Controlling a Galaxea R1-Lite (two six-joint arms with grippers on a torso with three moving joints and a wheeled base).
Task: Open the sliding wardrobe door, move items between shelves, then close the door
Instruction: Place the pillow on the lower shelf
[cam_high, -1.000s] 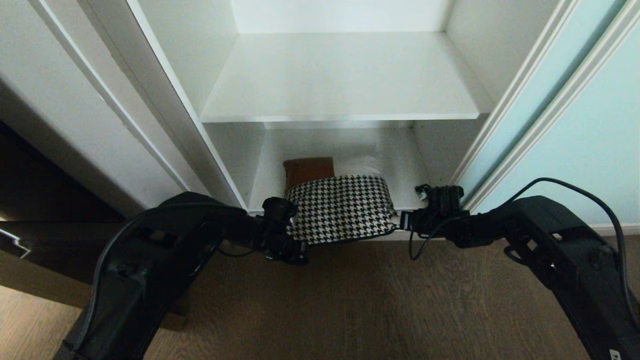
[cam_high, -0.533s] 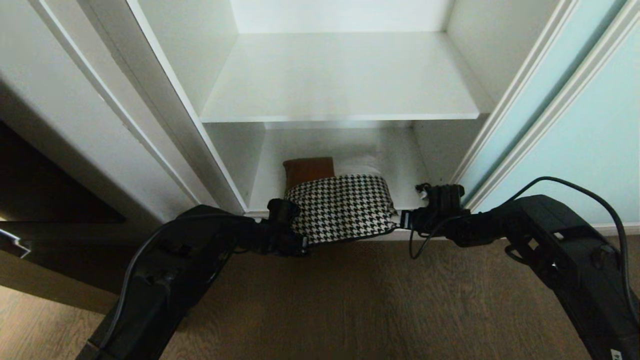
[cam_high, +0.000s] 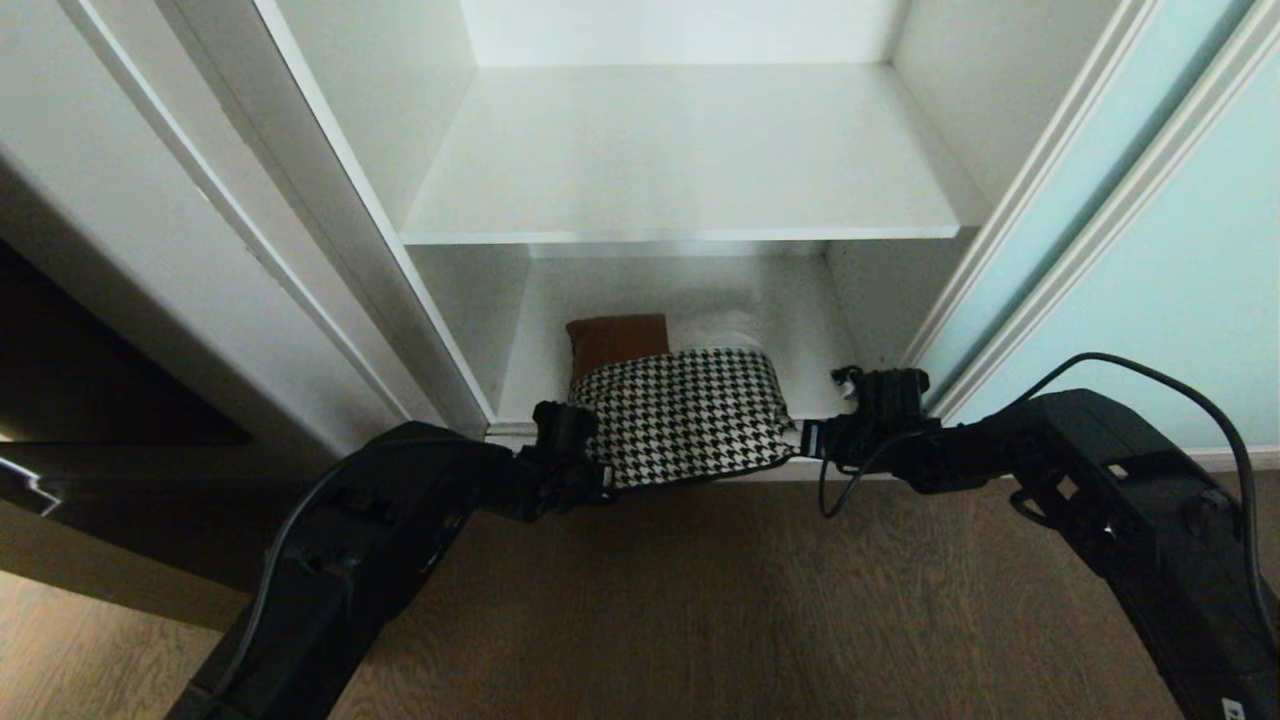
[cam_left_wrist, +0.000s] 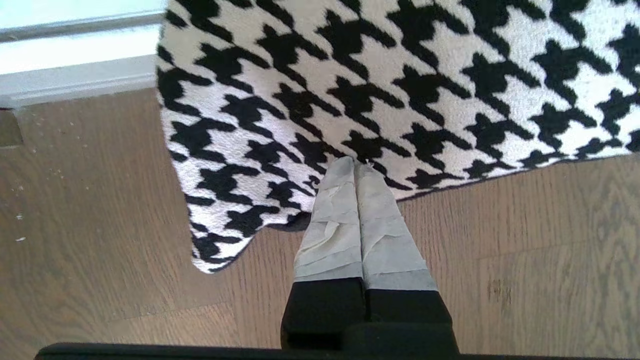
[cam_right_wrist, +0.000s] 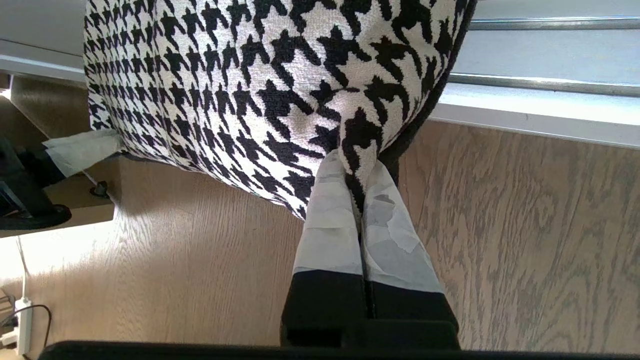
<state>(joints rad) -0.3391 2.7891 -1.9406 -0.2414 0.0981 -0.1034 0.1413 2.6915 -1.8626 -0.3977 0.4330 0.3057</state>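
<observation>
Upper shelf (cam_high: 680, 160) wide open; cushion (cam_high: 685, 415) blocks lower bay's front; sliding door (cam_high: 1180, 250) crowds right.

A home, likely a bedroom: a built-in white wardrobe with flat white shelves (cam_high: 680, 160), a pale aqua frosted-glass sliding door (cam_high: 1170, 260), brown wood-plank flooring (cam_high: 750, 600) and a houndstooth throw cushion (cam_high: 685, 415).

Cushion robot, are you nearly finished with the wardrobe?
Not yet. The sliding wardrobe door is already open. Now the left gripper, shut, presses against the front and the right gripper pinches a front corner of the cushion on the bottom shelf. Left to do: get it fully onto that shelf, then shut the door.
</observation>
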